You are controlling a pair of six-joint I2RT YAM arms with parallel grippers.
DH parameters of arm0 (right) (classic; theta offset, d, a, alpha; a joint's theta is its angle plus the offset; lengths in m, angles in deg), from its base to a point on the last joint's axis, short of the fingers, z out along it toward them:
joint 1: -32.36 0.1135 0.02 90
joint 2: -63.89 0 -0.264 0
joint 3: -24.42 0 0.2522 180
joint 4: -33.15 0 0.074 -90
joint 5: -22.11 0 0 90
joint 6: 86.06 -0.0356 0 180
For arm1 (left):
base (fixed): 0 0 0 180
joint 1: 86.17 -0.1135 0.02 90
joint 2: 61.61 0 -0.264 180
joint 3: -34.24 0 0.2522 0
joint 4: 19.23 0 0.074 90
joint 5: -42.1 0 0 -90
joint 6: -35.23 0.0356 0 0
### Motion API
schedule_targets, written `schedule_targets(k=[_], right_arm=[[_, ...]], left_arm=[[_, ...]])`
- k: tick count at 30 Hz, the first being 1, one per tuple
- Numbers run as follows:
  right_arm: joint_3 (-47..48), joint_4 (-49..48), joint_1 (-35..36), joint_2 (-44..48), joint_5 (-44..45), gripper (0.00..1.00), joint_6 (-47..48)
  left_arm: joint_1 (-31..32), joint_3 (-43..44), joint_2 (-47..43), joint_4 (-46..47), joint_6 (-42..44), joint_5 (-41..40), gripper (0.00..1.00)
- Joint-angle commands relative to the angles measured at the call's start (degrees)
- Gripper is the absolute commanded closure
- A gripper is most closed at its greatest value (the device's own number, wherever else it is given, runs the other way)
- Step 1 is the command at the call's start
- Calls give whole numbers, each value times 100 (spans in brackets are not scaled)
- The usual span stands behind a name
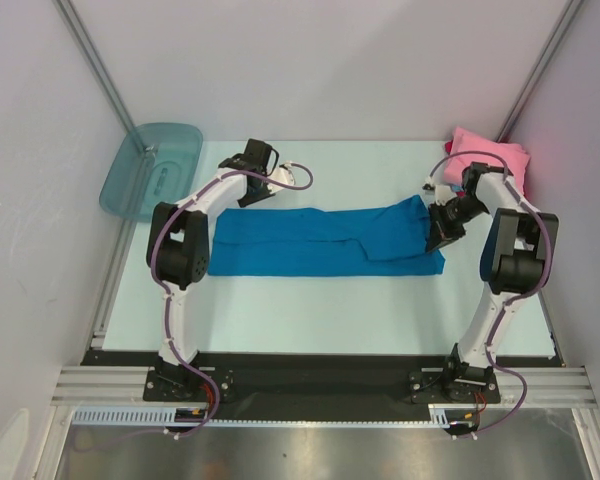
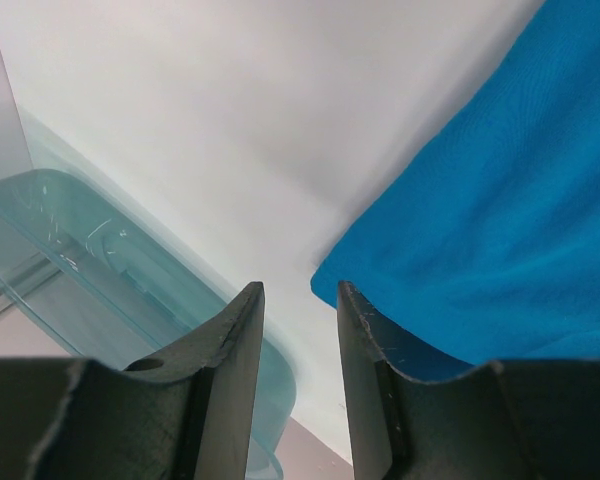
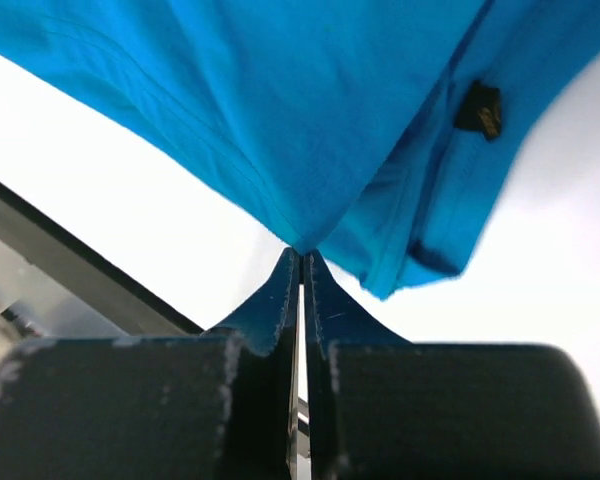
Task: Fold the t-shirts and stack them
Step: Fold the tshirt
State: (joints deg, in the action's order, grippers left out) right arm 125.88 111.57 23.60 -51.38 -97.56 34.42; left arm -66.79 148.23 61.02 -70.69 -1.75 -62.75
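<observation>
1. The blue t-shirt lies stretched left to right across the middle of the table. It is narrowed into a long band, with its right end doubled back at a slant.
2. The right pincer is clenched on a pinch of that blue cloth at the shirt's right end. The wrist view shows the fabric drawn to a peak where the tips meet. I'd judge the grip is there to tug this end a little straighter.
3. The left pincer stands parted with nothing between its tips. It hovers just off the shirt's far-left corner, well placed to pin or take that corner, though I see it touching no cloth.
4. A pink t-shirt sits in the far right corner, close to the right arm. It looks folded, though I can't be sure, and is probably the start of the stack.
5. The teal tub leans at the far left, well apart from the blue shirt and out of the way.
</observation>
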Motion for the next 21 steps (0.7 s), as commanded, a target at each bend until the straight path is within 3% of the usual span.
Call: schedule_targets(k=[1, 21], right_arm=[[291, 204, -39, 540, 154, 100, 72], [-393, 521, -144, 918, 444, 100, 582]], left_arm=[[49, 234, 33, 130, 7, 44, 59], [57, 463, 165, 166, 183, 35, 59]])
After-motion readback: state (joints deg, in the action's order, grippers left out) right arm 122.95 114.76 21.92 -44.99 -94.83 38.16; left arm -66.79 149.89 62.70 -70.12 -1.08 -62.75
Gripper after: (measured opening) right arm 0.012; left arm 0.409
